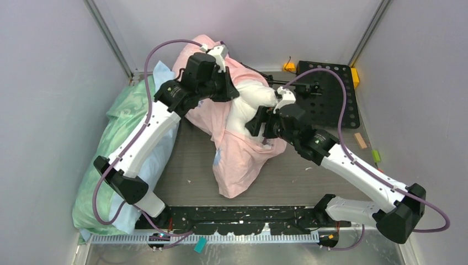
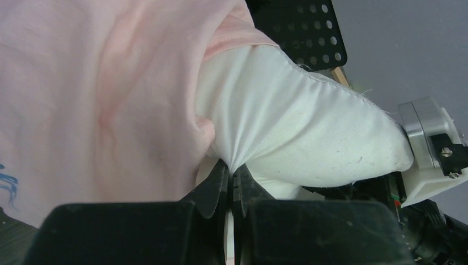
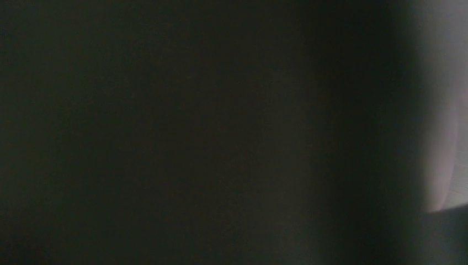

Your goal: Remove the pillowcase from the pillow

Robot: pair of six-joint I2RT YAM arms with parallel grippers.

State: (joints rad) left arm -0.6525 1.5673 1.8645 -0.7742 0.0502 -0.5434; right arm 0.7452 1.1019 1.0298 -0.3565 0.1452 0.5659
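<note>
The pale pink pillowcase point(image 1: 243, 160) lies bunched across the middle of the table, and its far part runs up behind my left arm. The white pillow point(image 1: 251, 96) sticks out of its opening. In the left wrist view the pillow point(image 2: 298, 132) bulges out of the pink pillowcase point(image 2: 99, 99). My left gripper point(image 2: 230, 168) is shut on a pinch of white pillow fabric, and it also shows in the top view point(image 1: 234, 91). My right gripper point(image 1: 258, 126) is pushed into the folds where pillow and pillowcase meet. Its fingers are open, and the right wrist view is almost all dark.
A mint green pillow point(image 1: 118, 138) and light blue bedding point(image 1: 163, 74) lie along the left wall. A black perforated plate point(image 1: 331, 94) sits at the back right with orange blocks point(image 1: 355, 77) at its edge. A small wooden piece point(image 1: 360, 139) and a green piece point(image 1: 376, 156) lie at the right.
</note>
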